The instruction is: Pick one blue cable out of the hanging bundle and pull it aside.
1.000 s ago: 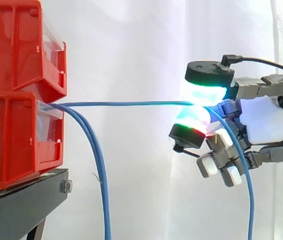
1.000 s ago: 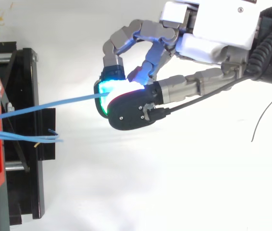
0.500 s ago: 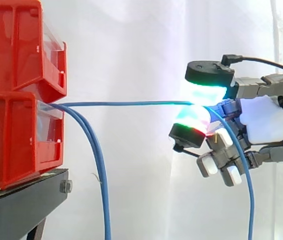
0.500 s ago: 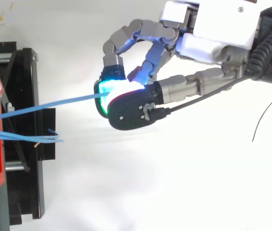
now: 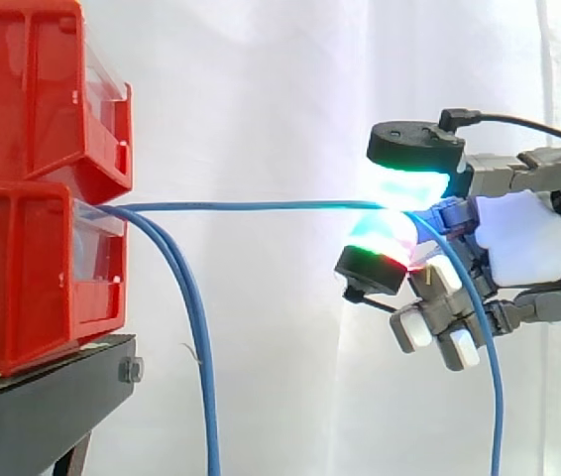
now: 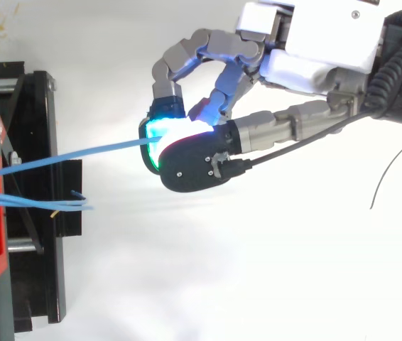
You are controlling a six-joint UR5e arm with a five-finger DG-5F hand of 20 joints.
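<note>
Nothing has shifted since the earlier frames: the hand (image 5: 530, 243) keeps one blue cable (image 5: 251, 206) pinched between its glowing pads (image 5: 407, 184), stretched taut toward three o'clock from the lower red bin (image 5: 33, 278). Two other cables (image 5: 189, 307) hang toward six o'clock. The pinch looks shallow, probably; pull steadily toward three o'clock, without jerking.

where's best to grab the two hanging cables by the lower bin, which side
Pinch the hanging cables on their free, near-vertical run below the bend, coming from the side view's right: the lower bin and stand block their left. The hand now pinches the taut cable.
</note>
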